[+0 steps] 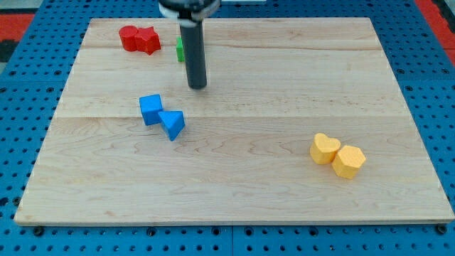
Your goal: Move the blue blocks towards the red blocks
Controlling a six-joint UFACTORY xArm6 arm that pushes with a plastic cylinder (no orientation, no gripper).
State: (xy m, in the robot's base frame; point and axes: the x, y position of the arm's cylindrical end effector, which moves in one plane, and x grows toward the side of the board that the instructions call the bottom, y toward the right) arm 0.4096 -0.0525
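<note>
Two blue blocks lie left of the board's middle: a blue cube [151,109] and a blue triangle [172,124] touching its lower right. Two red blocks [139,39] sit pressed together near the view's top left; their shapes are hard to make out. My tip [197,86] is above and to the right of the blue blocks, apart from them, and to the lower right of the red blocks.
A green block [180,49] is partly hidden behind the rod near the view's top. A yellow heart [325,148] and a yellow hexagon [348,161] touch at the lower right. The wooden board [284,78] lies on a blue pegboard.
</note>
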